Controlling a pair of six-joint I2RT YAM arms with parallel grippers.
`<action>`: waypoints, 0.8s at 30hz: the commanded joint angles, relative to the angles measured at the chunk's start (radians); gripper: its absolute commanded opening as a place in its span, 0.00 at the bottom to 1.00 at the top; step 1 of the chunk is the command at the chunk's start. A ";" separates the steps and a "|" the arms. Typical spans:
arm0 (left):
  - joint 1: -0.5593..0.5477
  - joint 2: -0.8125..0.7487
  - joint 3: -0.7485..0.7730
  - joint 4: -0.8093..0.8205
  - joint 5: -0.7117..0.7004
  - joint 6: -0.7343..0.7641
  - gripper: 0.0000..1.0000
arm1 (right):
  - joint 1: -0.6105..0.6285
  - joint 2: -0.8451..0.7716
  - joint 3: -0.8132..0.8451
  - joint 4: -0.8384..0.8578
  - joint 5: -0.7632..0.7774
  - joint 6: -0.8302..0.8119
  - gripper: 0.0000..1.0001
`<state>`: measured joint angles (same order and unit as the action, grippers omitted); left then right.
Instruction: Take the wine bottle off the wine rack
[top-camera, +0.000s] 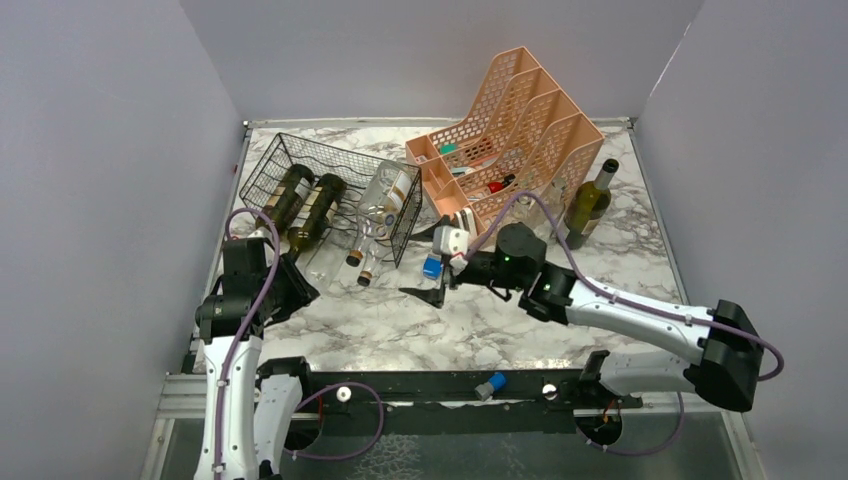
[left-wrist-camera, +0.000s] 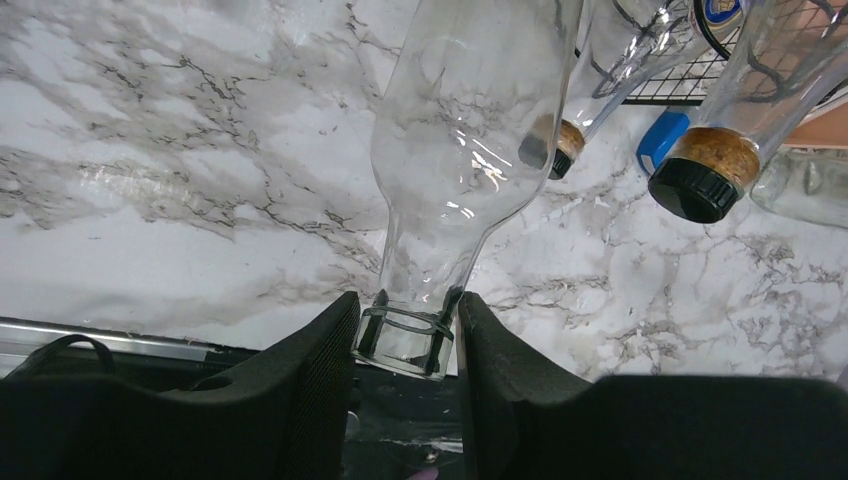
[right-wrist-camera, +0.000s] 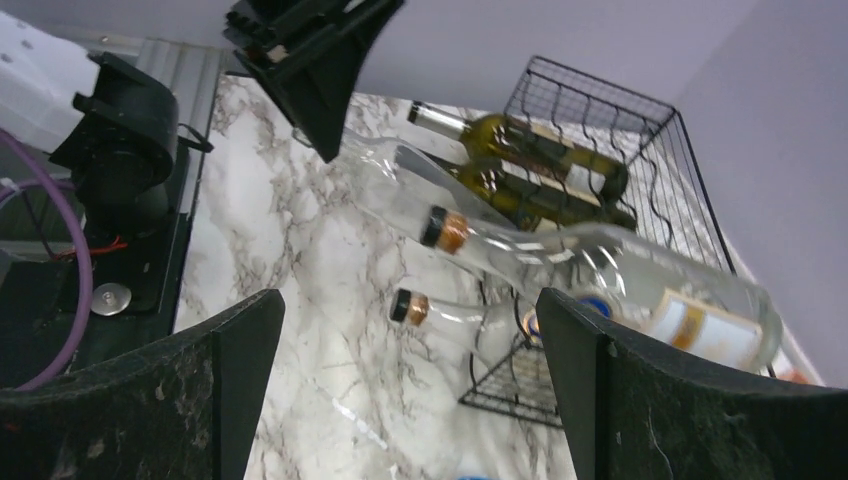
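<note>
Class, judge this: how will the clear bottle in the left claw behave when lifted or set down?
Probably slippery: the clear bottle is smooth glass, pinched only at its neck by the left claw. Likely light, as it looks empty. Round, so it may roll on the marble table.

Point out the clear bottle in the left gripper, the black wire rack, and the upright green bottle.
Clear glass bottle (left-wrist-camera: 470, 130): left wrist view, its body.
Black wire-mesh wine rack (top-camera: 262, 175): top external view, left mesh wall.
Upright green glass wine bottle (top-camera: 588, 205): top external view, its body.
</note>
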<state>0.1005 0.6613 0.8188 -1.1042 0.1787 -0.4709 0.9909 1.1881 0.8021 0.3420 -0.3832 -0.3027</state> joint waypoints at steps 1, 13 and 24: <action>-0.008 -0.010 0.061 -0.094 -0.148 0.011 0.00 | 0.098 0.102 0.055 0.119 0.007 -0.189 1.00; -0.047 -0.025 0.094 -0.137 -0.158 0.010 0.00 | 0.181 0.296 0.158 0.220 -0.014 -0.203 1.00; -0.058 0.005 0.193 -0.205 -0.131 0.017 0.00 | 0.244 0.509 0.221 0.356 0.006 -0.351 1.00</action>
<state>0.0498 0.6613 0.9539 -1.2716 0.0772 -0.4583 1.1988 1.6295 0.9829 0.6056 -0.3893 -0.5583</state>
